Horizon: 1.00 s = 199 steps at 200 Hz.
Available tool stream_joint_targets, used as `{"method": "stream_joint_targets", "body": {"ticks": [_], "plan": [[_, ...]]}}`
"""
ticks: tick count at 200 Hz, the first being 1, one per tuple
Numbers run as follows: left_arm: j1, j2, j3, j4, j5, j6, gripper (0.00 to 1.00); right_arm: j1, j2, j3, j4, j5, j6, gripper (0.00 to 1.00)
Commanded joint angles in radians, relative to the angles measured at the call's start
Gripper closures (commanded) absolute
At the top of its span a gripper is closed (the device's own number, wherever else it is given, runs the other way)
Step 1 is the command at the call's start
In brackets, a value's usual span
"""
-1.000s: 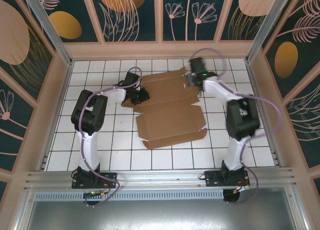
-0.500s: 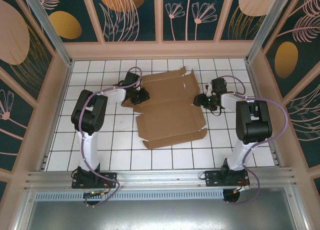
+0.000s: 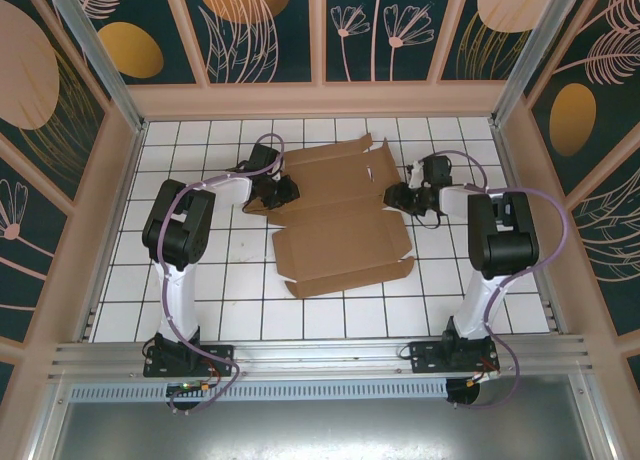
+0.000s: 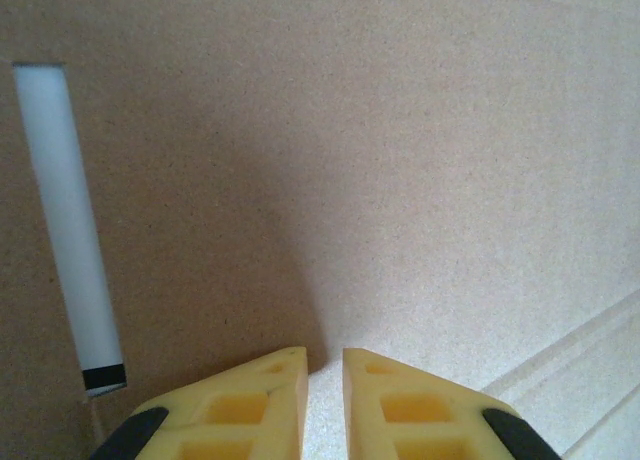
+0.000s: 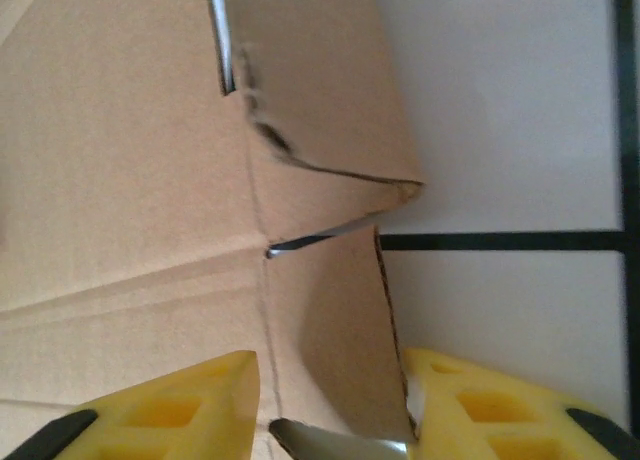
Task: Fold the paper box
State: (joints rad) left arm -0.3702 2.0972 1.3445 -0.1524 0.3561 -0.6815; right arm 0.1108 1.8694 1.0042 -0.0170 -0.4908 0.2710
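The paper box is a flat brown die-cut sheet on the white tiled table, with one flap standing up at its right side. My left gripper rests on the sheet's left part. In the left wrist view its fingers are almost together, tips against bare cardboard, with nothing between them. My right gripper lies low at the sheet's right edge. In the right wrist view it is open and straddles a small raised flap. The flap touches the right finger and stands apart from the left one.
A long slot in the cardboard shows the white table beneath. Black grid lines cross the table right of the sheet. Patterned walls with a wooden rim enclose the table on three sides.
My right arm swung from the sheet's far edge down to its right edge, and its jaws narrowed around the small flap. The left arm stayed put.
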Motion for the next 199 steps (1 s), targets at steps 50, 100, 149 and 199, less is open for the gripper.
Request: {"method": "stream_joint_targets", "body": {"ticks": [50,100,149,199], "plan": [[-0.003,0.024,0.018,-0.021,-0.003,0.019,0.82,0.094,-0.046,0.071,-0.07,0.13,-0.114,0.71],[-0.003,0.028,0.016,-0.019,-0.002,0.02,0.82,0.313,0.024,0.175,-0.188,0.583,-0.279,0.72],[-0.003,0.027,0.013,-0.018,0.007,0.03,0.82,0.363,0.007,0.206,-0.201,0.819,-0.273,0.63],[-0.026,0.034,0.036,-0.04,-0.006,0.069,0.8,0.374,-0.209,0.152,-0.087,0.565,-0.213,0.37]]}}
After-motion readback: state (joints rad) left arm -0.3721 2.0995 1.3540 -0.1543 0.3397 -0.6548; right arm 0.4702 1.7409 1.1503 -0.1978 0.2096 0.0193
